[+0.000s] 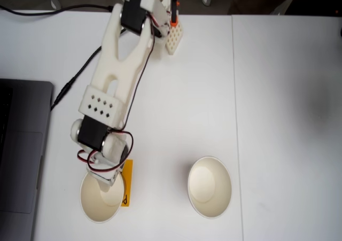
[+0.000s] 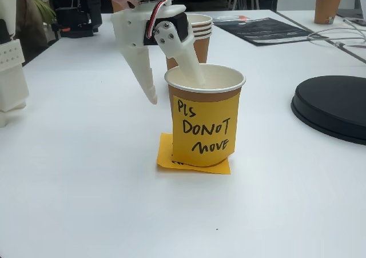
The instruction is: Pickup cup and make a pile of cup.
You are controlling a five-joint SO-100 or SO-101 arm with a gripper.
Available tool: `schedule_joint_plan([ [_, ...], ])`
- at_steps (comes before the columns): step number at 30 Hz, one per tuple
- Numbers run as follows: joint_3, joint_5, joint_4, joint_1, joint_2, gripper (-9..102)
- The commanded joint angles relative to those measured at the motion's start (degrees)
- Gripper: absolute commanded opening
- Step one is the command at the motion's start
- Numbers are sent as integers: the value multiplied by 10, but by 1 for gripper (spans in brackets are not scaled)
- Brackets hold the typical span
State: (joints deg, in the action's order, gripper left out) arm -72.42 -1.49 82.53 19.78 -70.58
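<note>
At the lower left of a fixed view from above, the white two-finger gripper (image 1: 106,183) of the arm reaches down over the rim of a white paper cup (image 1: 96,204) with a cream inside. A stack of paper cups of the same kind (image 1: 209,187) stands upright at the lower middle of this frame, well apart from the first one, alone on the white table (image 1: 278,118). The first cup is not on the stack.

From the low fixed view, the gripper (image 2: 177,89) is in the upper middle of the frame. Its jaws are parted: 1 finger goes inside the near cup (image 2: 206,123) and the other finger (image 2: 146,78) hangs outside the wall on the left side. I cannot tell if the fingers press the wall. An orange-yellow sticky note (image 2: 204,129) with handwritten words "PLS DO NOT move" is on the front of this cup. Another flat orange-yellow note (image 2: 167,155) lies on the table under it. Behind it stands the stack of cups.

A grey laptop (image 1: 21,150) lies at the left edge of the view from above.
</note>
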Motion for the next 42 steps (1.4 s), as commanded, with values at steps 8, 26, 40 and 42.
schedule_joint_plan([
  [8,4,3,-15,4,-35,1],
  [26,5,3,-15,4,-62,-7],
  [40,4,3,-16,-5,-200,-7],
  [42,4,3,-16,-5,-216,-7],
])
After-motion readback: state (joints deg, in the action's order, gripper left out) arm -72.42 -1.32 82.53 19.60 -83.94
